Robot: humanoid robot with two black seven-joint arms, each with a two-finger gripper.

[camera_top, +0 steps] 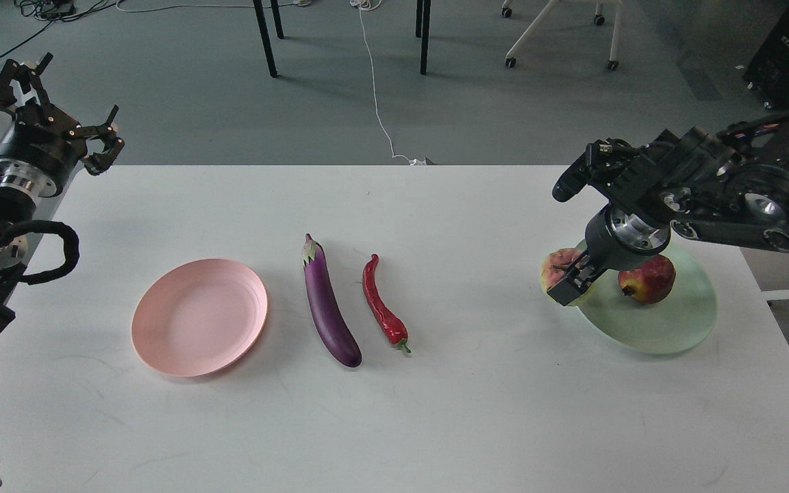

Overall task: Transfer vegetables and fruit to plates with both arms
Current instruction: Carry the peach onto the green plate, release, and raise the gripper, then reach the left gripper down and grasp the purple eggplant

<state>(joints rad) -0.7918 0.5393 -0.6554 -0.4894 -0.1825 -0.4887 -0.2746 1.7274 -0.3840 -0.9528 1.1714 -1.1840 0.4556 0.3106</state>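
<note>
Right arm at the green plate with the lumpy fruit; vegetables not yet moved.

The right end effector (572, 282) points down at the 9 o'clock rim of the green plate (668, 329), its fingers around or against the lumpy yellow-green and pink fruit (556, 267); whether they grip it I cannot tell. The pomegranate (648, 279) lies on that plate, just at 3 o'clock from the end effector. The left end effector (72, 116) hangs spread open and empty beyond the counter (435, 424)'s 10 o'clock corner. The eggplant (329, 311) and chili pepper (382, 306) lie side by side mid-counter, long axes running 11 to 5 o'clock, just at 3 o'clock of the empty pink plate (199, 317). The left arm looks better placed for them.
</note>
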